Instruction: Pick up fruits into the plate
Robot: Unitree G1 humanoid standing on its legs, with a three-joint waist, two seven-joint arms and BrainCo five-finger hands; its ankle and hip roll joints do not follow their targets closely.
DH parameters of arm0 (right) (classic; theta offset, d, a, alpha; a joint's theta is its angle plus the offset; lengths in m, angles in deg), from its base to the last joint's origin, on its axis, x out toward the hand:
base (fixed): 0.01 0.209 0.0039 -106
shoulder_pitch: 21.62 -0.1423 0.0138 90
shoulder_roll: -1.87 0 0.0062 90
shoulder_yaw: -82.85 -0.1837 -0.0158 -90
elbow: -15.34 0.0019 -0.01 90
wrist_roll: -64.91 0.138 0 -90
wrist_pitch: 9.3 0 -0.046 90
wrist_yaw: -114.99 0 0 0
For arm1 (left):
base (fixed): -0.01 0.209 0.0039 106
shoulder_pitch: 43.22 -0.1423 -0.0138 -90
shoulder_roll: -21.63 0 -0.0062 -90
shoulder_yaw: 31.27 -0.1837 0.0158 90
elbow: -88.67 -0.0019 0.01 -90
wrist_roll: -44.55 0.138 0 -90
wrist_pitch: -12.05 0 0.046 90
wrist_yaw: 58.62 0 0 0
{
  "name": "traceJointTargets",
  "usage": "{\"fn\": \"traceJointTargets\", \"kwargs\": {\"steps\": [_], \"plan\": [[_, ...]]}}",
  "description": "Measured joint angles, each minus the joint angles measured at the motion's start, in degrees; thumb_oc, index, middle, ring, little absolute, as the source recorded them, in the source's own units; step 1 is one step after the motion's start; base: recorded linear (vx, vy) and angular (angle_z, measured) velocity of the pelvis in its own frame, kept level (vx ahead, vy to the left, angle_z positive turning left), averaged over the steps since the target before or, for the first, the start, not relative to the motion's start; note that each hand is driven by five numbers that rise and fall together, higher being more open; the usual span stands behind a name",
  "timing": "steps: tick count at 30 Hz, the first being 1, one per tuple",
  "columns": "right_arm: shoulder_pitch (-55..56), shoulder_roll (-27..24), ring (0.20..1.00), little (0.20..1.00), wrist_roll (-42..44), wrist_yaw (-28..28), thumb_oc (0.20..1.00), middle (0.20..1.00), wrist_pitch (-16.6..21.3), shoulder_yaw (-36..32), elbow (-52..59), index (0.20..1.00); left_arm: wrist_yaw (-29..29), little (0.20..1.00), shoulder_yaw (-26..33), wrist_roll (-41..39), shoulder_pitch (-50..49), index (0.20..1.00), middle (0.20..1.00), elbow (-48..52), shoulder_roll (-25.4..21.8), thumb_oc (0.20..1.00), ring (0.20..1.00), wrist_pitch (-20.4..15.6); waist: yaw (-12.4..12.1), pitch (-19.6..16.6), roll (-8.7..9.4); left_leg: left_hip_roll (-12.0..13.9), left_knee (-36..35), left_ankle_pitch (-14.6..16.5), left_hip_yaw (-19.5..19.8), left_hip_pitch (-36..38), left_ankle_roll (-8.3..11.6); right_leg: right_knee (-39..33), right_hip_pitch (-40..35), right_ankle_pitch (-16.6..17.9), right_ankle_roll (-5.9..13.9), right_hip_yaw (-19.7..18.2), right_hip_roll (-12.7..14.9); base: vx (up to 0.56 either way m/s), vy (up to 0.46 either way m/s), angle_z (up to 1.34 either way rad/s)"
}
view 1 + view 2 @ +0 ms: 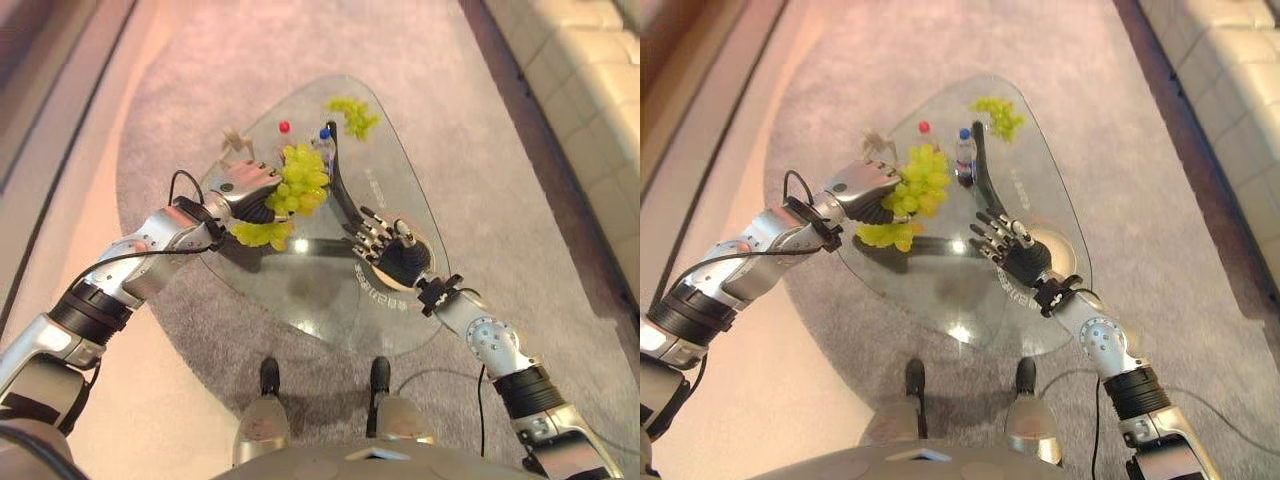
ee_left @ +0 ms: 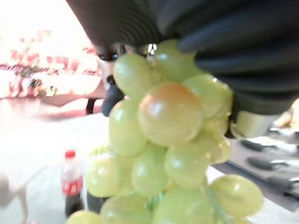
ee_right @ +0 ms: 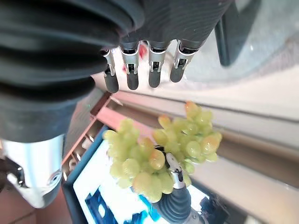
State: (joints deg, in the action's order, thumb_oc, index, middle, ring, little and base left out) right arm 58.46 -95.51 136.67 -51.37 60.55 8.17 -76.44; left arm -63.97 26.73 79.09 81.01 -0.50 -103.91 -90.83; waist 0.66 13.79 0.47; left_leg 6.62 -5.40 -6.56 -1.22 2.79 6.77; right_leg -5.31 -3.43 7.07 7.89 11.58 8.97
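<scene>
My left hand [image 1: 245, 185] is shut on a bunch of green grapes [image 1: 302, 178], held above the left part of the glass table [image 1: 400, 170]; the left wrist view shows the grapes [image 2: 170, 112] close under the hand's cover. A second green cluster [image 1: 262, 233] sits just below that hand; I cannot tell whether it hangs or lies on the glass. A third bunch [image 1: 352, 115] lies at the table's far end. My right hand [image 1: 385, 245] is open over a pale round plate [image 1: 432, 245] at the table's right side, its fingers [image 3: 132, 77] straight.
A red-capped bottle [image 1: 284, 127] and a blue-capped bottle [image 1: 325, 135] stand near the far middle, with a small pale figurine [image 1: 233, 143] to their left. A dark curved support [image 1: 340, 195] runs under the glass. A grey rug [image 1: 480, 130] surrounds the table; a sofa [image 1: 590, 80] stands at the right.
</scene>
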Motion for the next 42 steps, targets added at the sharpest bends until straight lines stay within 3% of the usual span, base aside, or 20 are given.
{"fn": "traceJointTargets", "kwargs": {"steps": [6,14,18,33,42], "plan": [[0.7,0.4,1.0,1.0,4.5,-2.2,1.0,1.0,-0.1,2.7,0.0,1.0,-3.1,0.2,-4.8,0.5,0.1,0.2,0.2,3.8,0.4,0.2,0.2,-3.6,-1.5,-5.0,-0.97,-0.8,0.0,0.3,0.9,0.7,-0.45,0.0,-1.3,-0.6,0.28,0.8,0.8,0.02,0.005,0.11],[0.8,2.2,1.0,1.0,8.2,-3.9,1.0,1.0,-0.3,4.0,0.0,1.0,-5.9,0.2,-6.6,0.3,0.1,0.2,0.2,4.9,1.5,0.2,0.2,-4.9,-2.2,-7.1,-2.0,-0.7,0.0,0.1,1.8,0.8,-0.72,0.0,-2.0,-0.8,0.42,1.6,0.8,0.01,0.002,0.04],[0.7,2.2,1.0,1.0,10.4,-5.6,1.0,1.0,-0.1,5.9,0.0,1.0,-10.4,0.2,-9.6,-1.6,2.5,0.2,0.2,5.4,1.8,0.2,0.2,-4.9,-2.1,-8.4,-2.08,-0.7,0.0,-0.2,1.7,0.9,-1.12,0.0,-2.1,-0.5,0.39,1.7,0.8,0.0,0.0,0.0],[-0.2,0.8,1.0,1.0,6.8,-11.6,1.0,1.0,3.7,5.9,0.0,1.0,-18.9,0.2,-12.2,-3.2,2.7,0.2,0.2,5.4,3.2,0.2,0.2,-4.2,-1.8,-8.6,-2.17,-0.7,0.0,0.0,1.7,1.5,-0.78,0.0,-2.8,-0.8,0.43,1.7,0.8,0.0,0.0,0.0],[-1.1,-2.7,1.0,1.0,4.6,-13.3,1.0,1.0,3.3,5.8,2.6,1.0,-23.5,0.2,-13.4,-4.3,2.7,0.2,0.2,5.4,3.4,0.2,0.2,-2.7,-0.3,-8.8,-2.22,-0.7,0.0,-0.1,1.3,1.7,-1.04,0.0,-2.7,-0.8,0.38,1.2,0.7,0.02,-0.008,-0.02]]}}
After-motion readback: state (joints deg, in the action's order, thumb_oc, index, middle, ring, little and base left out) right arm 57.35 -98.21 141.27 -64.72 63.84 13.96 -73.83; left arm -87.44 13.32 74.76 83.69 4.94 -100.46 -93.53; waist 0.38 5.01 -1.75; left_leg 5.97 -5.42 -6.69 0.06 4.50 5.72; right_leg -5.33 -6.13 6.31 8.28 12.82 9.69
